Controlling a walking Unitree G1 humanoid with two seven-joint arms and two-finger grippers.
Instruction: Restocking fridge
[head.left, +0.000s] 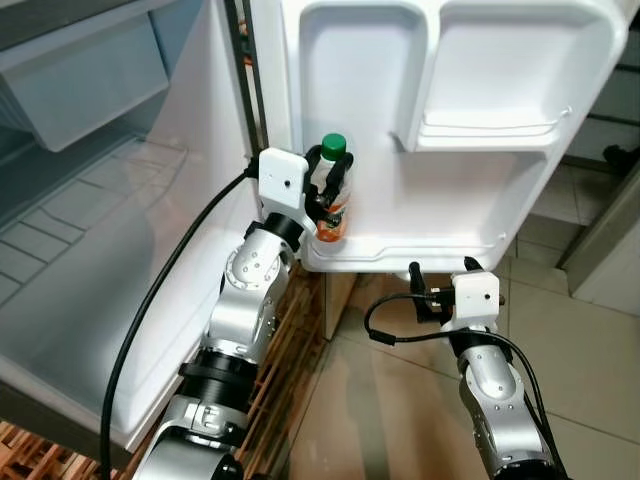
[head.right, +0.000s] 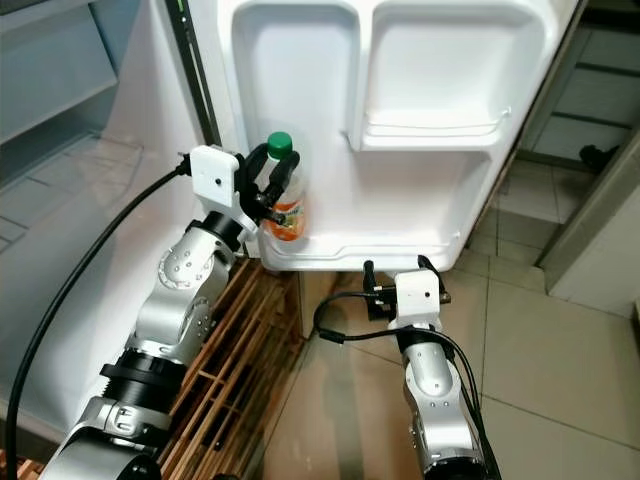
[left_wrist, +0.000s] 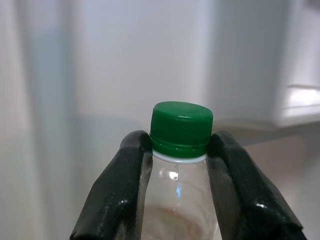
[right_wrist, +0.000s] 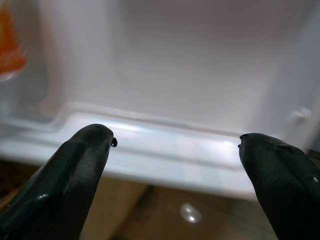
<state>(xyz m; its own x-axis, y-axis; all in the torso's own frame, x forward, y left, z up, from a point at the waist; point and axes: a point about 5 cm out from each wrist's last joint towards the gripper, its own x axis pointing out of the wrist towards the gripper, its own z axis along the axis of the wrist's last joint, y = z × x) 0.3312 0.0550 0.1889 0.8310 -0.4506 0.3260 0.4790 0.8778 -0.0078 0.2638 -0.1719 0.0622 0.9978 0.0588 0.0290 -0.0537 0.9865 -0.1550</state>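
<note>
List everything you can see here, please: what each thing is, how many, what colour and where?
bottle: one, clear with a green cap and orange label, upright at the left end of the bottom door shelf, held at the neck
fridge door: one, white, swung open, straight ahead
door shelf: one, white, along the door's bottom edge
fridge interior: one, pale grey shelves, far left
wooden rack: one, brown, on the floor below the door
floor tiles: beige, right side
left tool: one, black, closed on the bottle's neck
right tool: one, black, open, just below the door shelf
</note>
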